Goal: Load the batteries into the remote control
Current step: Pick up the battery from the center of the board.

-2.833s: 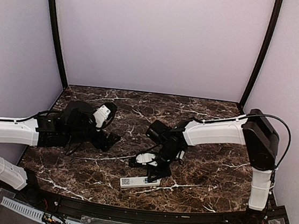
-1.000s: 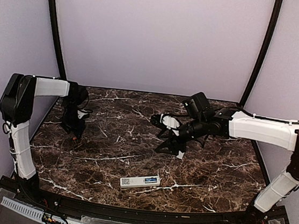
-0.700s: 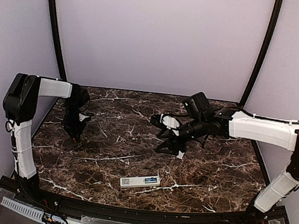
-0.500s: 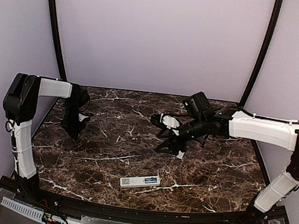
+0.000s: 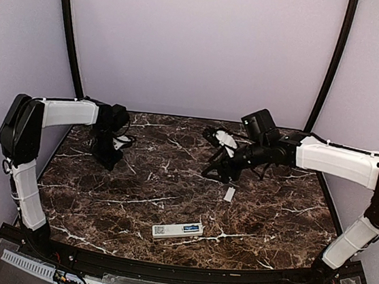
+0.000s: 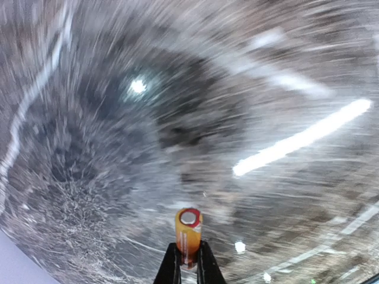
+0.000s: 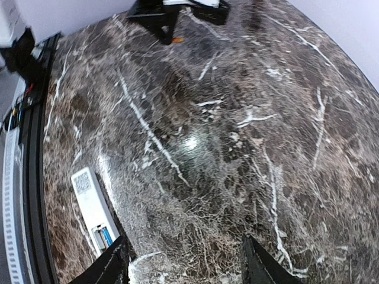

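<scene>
Orange battery (image 6: 189, 235) clenched in left end effector (image 6: 188, 263) near table (image 5: 134, 204) edge; right end effector (image 7: 186, 261) released.

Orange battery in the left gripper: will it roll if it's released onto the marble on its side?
Probably yes: the battery is a smooth round cylinder and the marble table looks glossy and flat. It looks rigid; the left gripper pinches only one end, so it might pivot in that hold.

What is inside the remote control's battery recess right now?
One blue battery shows in the remote control's recess; the rest is too small to tell.
</scene>
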Controlling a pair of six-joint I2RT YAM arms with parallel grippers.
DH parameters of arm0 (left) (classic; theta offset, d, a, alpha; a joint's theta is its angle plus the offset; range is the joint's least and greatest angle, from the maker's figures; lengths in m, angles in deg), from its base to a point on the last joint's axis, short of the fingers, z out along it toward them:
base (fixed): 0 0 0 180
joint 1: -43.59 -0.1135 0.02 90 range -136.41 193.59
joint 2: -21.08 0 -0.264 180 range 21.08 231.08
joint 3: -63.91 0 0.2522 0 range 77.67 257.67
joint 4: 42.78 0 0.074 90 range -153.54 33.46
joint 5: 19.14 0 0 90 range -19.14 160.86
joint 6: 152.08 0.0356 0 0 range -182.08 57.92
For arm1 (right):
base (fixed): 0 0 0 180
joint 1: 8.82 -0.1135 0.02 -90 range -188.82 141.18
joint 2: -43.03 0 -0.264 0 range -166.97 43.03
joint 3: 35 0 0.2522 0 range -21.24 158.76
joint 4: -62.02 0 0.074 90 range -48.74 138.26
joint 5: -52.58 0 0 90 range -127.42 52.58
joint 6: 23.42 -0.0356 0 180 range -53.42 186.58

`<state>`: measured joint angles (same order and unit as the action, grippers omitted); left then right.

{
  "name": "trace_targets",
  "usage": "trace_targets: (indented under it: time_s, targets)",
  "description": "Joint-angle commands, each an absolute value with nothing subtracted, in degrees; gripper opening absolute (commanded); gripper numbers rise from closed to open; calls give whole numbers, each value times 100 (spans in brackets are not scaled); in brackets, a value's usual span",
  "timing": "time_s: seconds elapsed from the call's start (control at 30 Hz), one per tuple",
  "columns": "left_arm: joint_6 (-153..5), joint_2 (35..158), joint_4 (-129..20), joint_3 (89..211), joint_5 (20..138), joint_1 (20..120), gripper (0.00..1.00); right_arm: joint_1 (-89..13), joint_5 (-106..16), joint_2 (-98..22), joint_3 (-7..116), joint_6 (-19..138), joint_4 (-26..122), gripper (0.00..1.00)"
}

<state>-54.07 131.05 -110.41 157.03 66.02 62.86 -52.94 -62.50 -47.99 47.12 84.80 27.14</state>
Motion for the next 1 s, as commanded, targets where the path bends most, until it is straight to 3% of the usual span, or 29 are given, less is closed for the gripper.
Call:
trace_targets:
  time_s: [0.0,0.4,0.67,0.83,0.97]
  targets:
    - [-5119,12002,-10674,15648,6855,6930,0,-4743,-6412,-4423,4912,6842,3237,60]
    - [-5057,11167,-9905,15481,6859,8595,0,-4573,-6615,-4346,4747,4624,3498,55]
    - [-5726,10474,-8844,15065,7773,8696,0,-4575,-6561,-3801,4335,4523,3586,55]
    - [-5276,10510,-8555,15192,7396,8701,0,-4545,-6079,-3847,4522,4719,3625,56]
    - [-4883,10932,-7896,15436,7152,8635,0,-4307,-6380,-4245,4598,4973,4402,57]
